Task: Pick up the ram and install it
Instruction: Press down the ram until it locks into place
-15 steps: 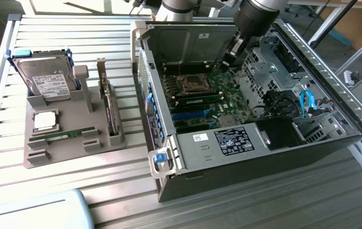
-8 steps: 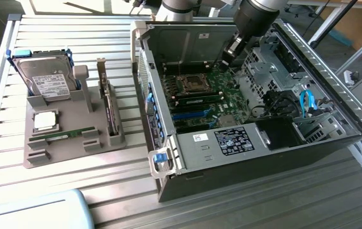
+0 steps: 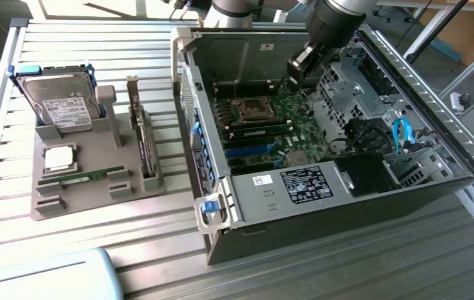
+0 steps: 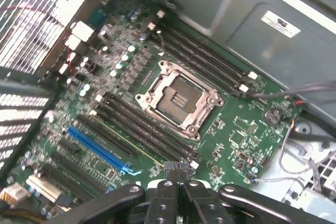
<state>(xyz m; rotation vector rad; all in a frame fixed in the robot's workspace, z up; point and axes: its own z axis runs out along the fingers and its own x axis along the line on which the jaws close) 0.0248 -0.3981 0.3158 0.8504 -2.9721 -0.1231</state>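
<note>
A thin green ram stick lies in a slot of the grey holder at the exterior view's left. Inside the open computer case, a second green strip stands in one of the memory slots beside the empty CPU socket; seen from the wrist it is a thin light edge among dark slots. My gripper hangs high above the motherboard, past the socket. Its fingers are pressed together with nothing between them, and the gripper sits over the slots' end.
The holder also carries a silver hard drive, a dark expansion card and a small square chip. Drive cages and blue cables crowd the case's far side. A blue card slot and loose wires lie well below the fingers.
</note>
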